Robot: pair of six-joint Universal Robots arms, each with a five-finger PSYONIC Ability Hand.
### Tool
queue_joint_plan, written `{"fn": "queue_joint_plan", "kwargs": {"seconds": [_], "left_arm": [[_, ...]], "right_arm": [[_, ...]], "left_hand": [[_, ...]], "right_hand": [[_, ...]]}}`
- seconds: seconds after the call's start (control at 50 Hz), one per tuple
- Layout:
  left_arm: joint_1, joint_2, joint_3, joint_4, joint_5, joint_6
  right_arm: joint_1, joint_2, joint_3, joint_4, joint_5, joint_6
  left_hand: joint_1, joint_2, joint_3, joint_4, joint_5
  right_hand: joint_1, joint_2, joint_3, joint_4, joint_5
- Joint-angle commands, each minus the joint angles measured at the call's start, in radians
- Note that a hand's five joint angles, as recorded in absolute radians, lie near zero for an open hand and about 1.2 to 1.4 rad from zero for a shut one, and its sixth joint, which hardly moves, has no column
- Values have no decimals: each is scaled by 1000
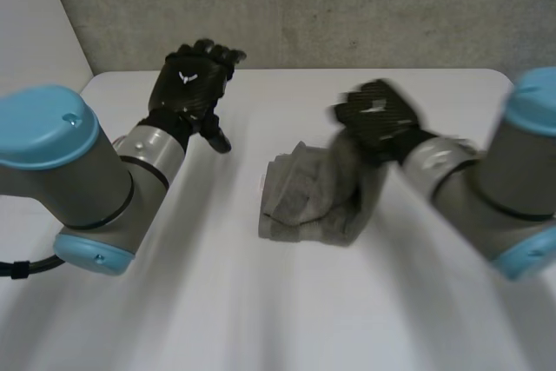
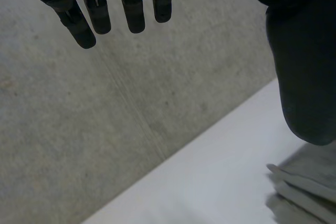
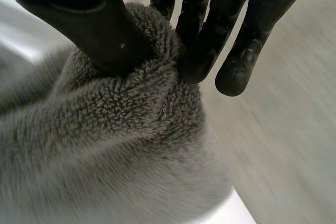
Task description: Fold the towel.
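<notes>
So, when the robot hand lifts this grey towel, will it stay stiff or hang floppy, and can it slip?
Probably floppy: the grey towel sags in bunched folds below the right robot hand pinching it. Its thick looped pile suggests good grip, so slipping seems unlikely. One pinch holds part of it up, so it is probably light.

The towel (image 1: 313, 197) lies near the middle of the surface (image 1: 217, 301). My right hand (image 1: 378, 115) sits at its far right part, pinching a fold of it. My left hand (image 1: 193, 84) hangs well apart to its left, high over the surface.
</notes>
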Motion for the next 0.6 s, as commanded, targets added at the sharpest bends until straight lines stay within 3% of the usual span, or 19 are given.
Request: {"fn": "queue_joint_plan", "kwargs": {"seconds": [0.02,0.04,0.1,0.14,0.16,0.2,0.24,0.44,0.6], "left_arm": [[3,8,40,1,-4,-55],[3,5,44,-2,-4,-75],[1,-9,39,-7,-4,-106],[0,-12,33,-7,-4,-109],[0,-16,30,-7,-2,-111],[0,-27,28,-7,-2,-112],[-2,-36,30,-7,-2,-111],[-45,-116,48,-4,-2,-114],[-94,-236,40,-10,-2,-109]], "right_arm": [[187,212,-174,59,-122,-43],[193,232,-192,80,-95,-41],[196,235,-196,87,-47,-40],[190,225,-188,90,89,-18],[190,225,-188,90,89,-18],[178,164,-154,87,202,46],[166,118,-119,84,230,89],[47,22,44,19,194,342],[49,146,39,18,183,365]], "left_hand": [[-53,-59,-45,-61,-191],[-53,-59,-45,-61,-191],[-50,-56,-42,-58,-188],[-47,-53,-40,-55,-186],[-47,-53,-40,-55,-186],[-47,-53,-40,-55,-186],[-47,-53,-40,-55,-186],[-41,-47,-34,-49,-180],[-41,-47,-34,-49,-180]], "right_hand": [[-517,-478,-542,-548,-547],[-1130,-1090,-1154,-1160,-1159],[-1130,-1090,-1154,-1160,-1159],[-1130,-1090,-1154,-1160,-1159],[-1130,-1090,-1154,-1160,-1159],[-1130,-1090,-1154,-1160,-1159],[-1130,-1090,-1154,-1160,-1159],[-1130,-1090,-1154,-1160,-1159],[-1130,-1090,-1154,-1160,-1159]]}}
